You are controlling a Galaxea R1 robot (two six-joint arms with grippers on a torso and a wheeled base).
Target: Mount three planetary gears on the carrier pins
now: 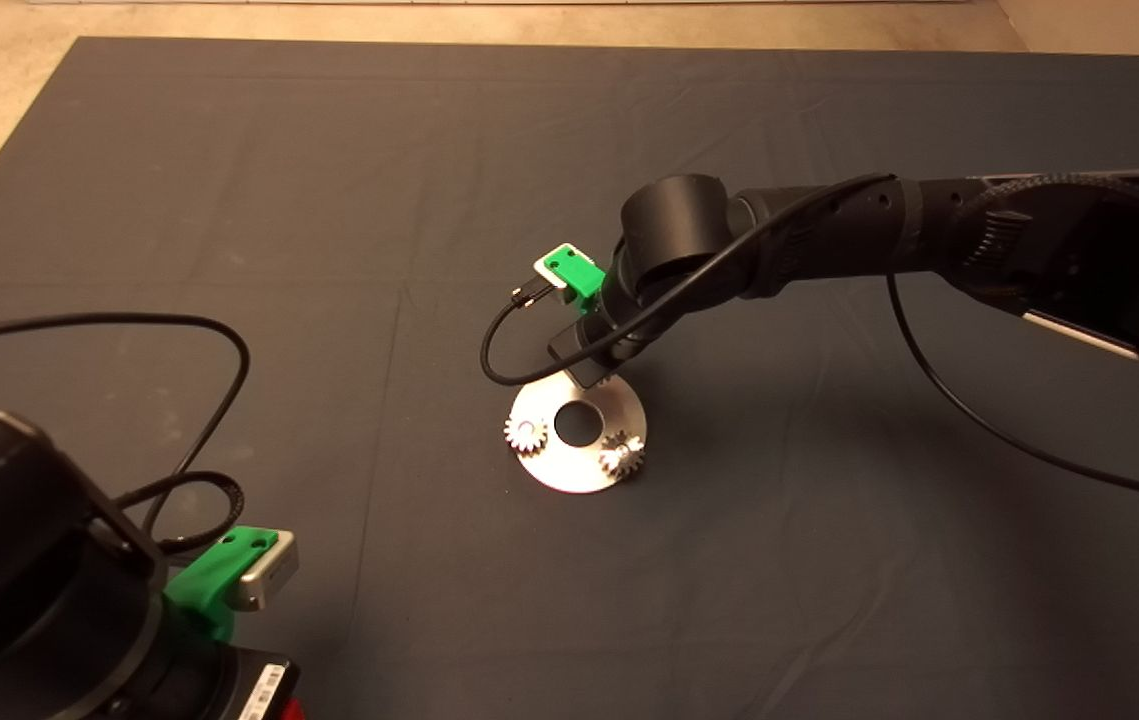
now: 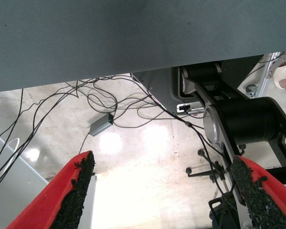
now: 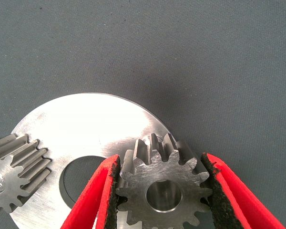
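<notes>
The shiny round disc (image 1: 569,470) with a central hole lies mid-mat. Two planetary gears (image 1: 525,433) (image 1: 621,453) sit on carrier pins on it. My right gripper (image 1: 591,375) hangs over the disc's far edge, its fingers hidden under the wrist in the head view. In the right wrist view the right gripper (image 3: 160,159) is shut on a third gear (image 3: 143,191), low over the disc (image 3: 95,124). No pin top shows in that gear's bore. One seated gear (image 3: 9,176) shows beside it. My left gripper (image 2: 163,160) is open and parked at the mat's near left.
The right arm's black cable (image 1: 979,420) loops over the mat to the right of the disc. The left arm's cable (image 1: 219,370) curls at the near left. Past the mat's edge the left wrist view shows floor cables (image 2: 109,102) and the robot's base (image 2: 248,124).
</notes>
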